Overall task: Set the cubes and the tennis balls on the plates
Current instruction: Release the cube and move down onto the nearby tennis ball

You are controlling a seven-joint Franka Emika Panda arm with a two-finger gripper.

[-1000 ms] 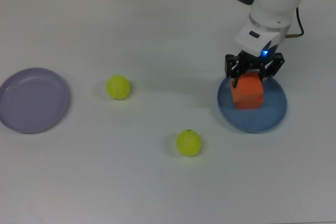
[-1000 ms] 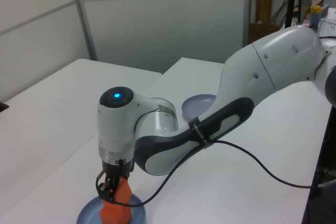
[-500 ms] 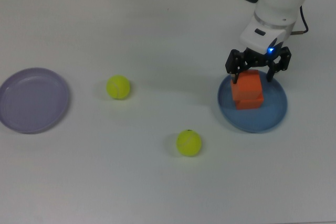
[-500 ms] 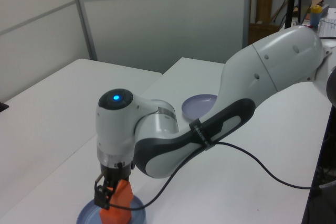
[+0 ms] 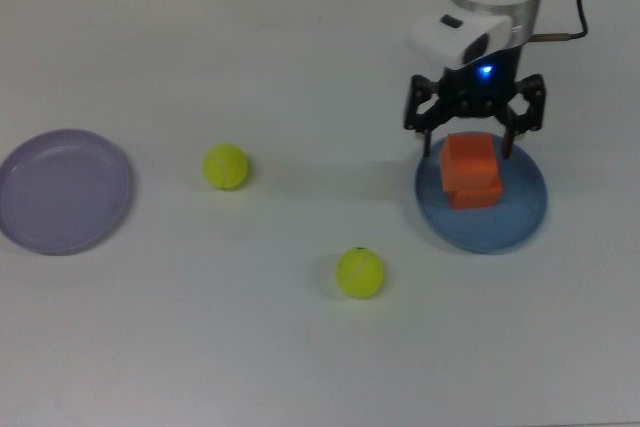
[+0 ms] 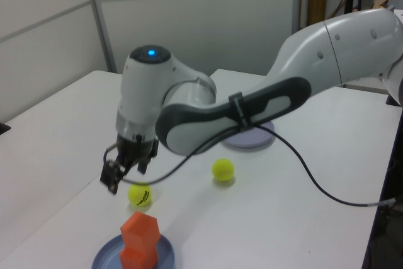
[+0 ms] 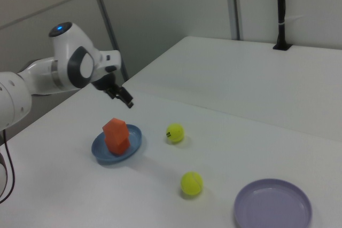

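Cubes (image 5: 470, 169) stacked upright on blue plate (image 5: 520, 222) — claw (image 5: 471, 127) open above.

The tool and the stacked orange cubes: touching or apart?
Apart. In the left view the tool hangs well above the cubes, with bare table showing between them.

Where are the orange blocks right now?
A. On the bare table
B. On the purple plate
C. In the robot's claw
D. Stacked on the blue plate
D: the two bright orange cubes stand one on the other on the round blue plastic plate, and the open gripper is raised clear of them.
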